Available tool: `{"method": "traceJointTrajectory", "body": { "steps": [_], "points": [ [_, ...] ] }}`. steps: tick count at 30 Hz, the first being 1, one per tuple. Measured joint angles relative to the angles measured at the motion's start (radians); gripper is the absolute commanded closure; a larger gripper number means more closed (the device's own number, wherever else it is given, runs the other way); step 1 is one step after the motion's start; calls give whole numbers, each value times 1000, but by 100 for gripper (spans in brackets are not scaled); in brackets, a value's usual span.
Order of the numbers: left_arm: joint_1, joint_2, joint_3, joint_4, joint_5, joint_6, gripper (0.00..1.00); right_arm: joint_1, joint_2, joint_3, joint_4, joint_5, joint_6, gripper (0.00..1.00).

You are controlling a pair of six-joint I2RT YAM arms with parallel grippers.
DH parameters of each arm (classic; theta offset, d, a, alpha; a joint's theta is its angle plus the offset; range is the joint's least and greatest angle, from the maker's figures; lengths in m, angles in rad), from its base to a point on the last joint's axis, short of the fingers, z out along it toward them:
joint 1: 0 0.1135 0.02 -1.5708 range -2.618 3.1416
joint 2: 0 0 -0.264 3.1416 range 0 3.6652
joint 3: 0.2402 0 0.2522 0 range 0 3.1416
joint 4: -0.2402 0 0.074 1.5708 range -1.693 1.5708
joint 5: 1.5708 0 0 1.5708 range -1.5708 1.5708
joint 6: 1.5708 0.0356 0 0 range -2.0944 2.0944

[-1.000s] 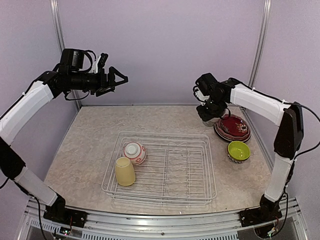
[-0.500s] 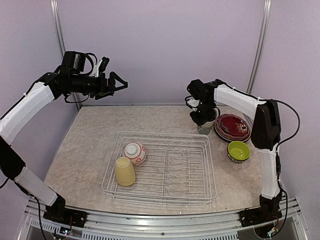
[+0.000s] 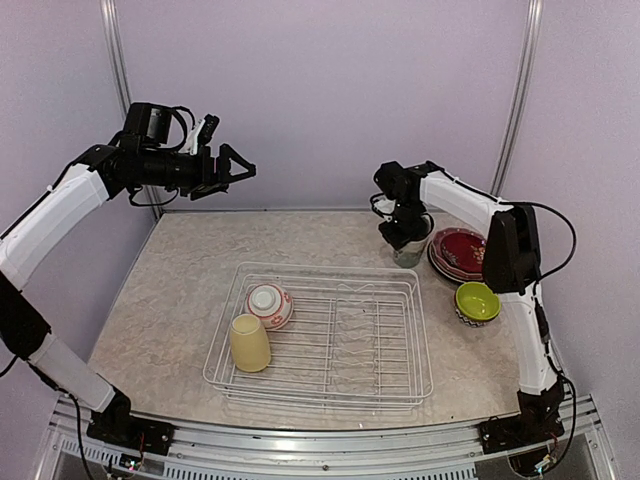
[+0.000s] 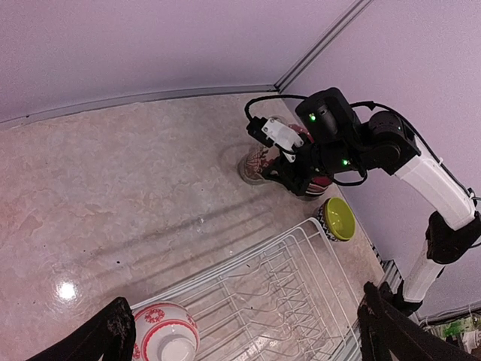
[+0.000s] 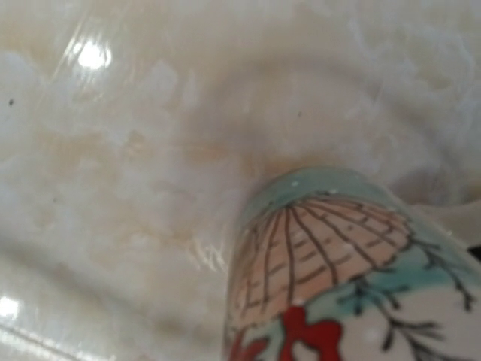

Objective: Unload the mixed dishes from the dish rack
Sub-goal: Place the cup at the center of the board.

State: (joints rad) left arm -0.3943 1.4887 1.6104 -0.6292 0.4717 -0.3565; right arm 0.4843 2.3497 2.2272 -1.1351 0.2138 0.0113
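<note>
The right gripper (image 3: 404, 236) pinched the tall floral cup (image 3: 408, 257), apparently at its rim (glazed ceramic: likely slick, rigid, breakable); the left gripper (image 3: 236, 166) hung with jaws spread.

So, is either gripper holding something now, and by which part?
The right gripper grips the tall floral cup near its rim; the exact contact is hidden. The left gripper is open and empty.

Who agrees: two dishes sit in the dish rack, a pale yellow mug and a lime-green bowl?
Wrong bowl. The top external view shows two dishes in the dish rack: the pale yellow mug and the red-patterned bowl. The lime-green bowl sits outside it.
</note>
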Motion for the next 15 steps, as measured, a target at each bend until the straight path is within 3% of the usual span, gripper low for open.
{"method": "traceJointTrajectory", "body": {
  "steps": [8, 11, 15],
  "points": [
    [-5, 0, 0, 0, 4, -1, 1, -14, 54, 109, -14, 36, -40, 48],
    [-7, 1, 0, 0, 10, -1, 1, -16, 54, 145, -17, 49, -40, 25],
    [-9, 5, 0, 0, 17, -1, 1, -16, 43, 183, -21, 54, -51, 15]
  ]
}}
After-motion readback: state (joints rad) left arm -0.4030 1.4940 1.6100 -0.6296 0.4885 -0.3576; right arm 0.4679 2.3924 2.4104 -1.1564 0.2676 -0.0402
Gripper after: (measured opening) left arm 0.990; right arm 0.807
